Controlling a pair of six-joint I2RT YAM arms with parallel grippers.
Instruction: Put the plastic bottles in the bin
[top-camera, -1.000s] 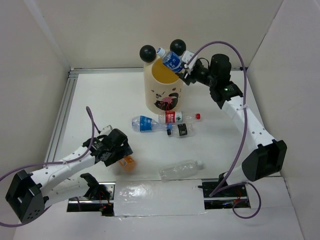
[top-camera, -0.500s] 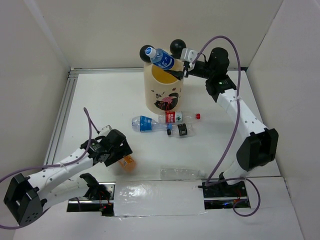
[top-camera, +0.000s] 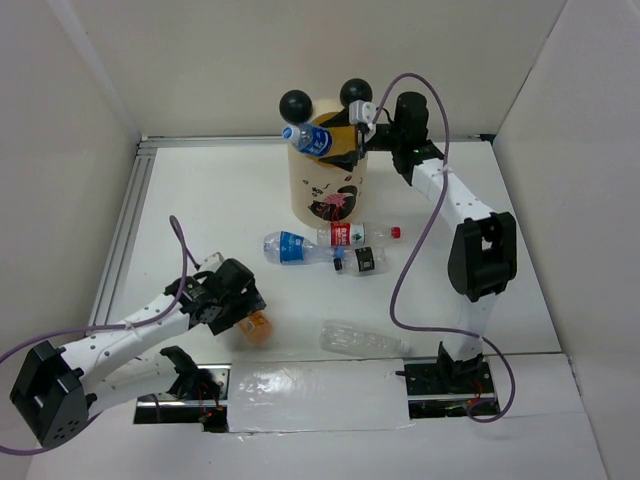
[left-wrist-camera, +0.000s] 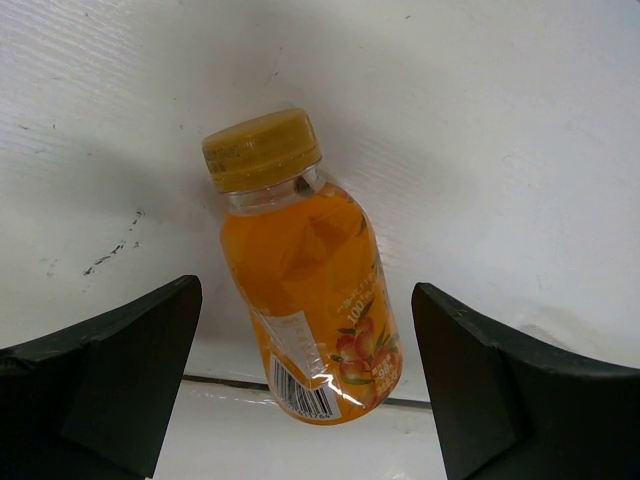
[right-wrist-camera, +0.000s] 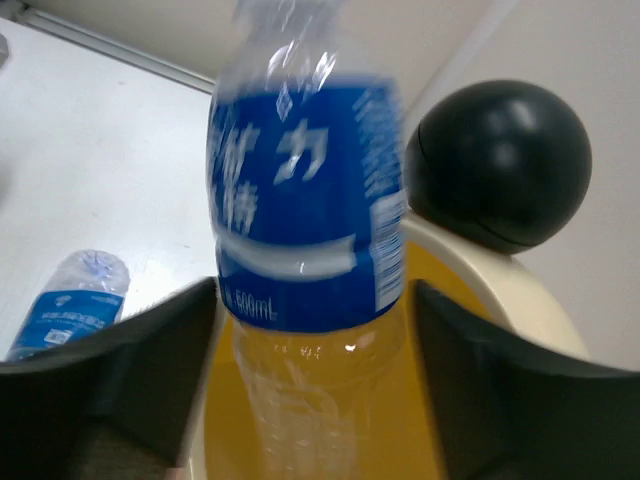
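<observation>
At the far end of the table (top-camera: 200, 200), see the bin (top-camera: 322, 195) upright, two black ball ears (top-camera: 295, 103) on its rim; note the blue-label bottle (right-wrist-camera: 305, 200) tilted over the bin mouth, neck toward one ear, lower body between the fingers of the right pincer (top-camera: 348, 140); looks blurred in the wrist view; cannot tell whether clamped or already let go. Near the front left, find the left pincer (top-camera: 240, 315) spread wide, straddling the orange bottle (left-wrist-camera: 300, 290) with clear gaps on both sides; bottle lying on the table, yellow cap pointing away from the wrist. Mid-table, just in front of the bin, count a second blue-label bottle (top-camera: 290, 246), a red-white bottle (top-camera: 352, 235) and a small black-label bottle (top-camera: 363, 261), all lying close together; spot an unlabelled bottle (top-camera: 360, 338) lying apart near the front edge.
</observation>
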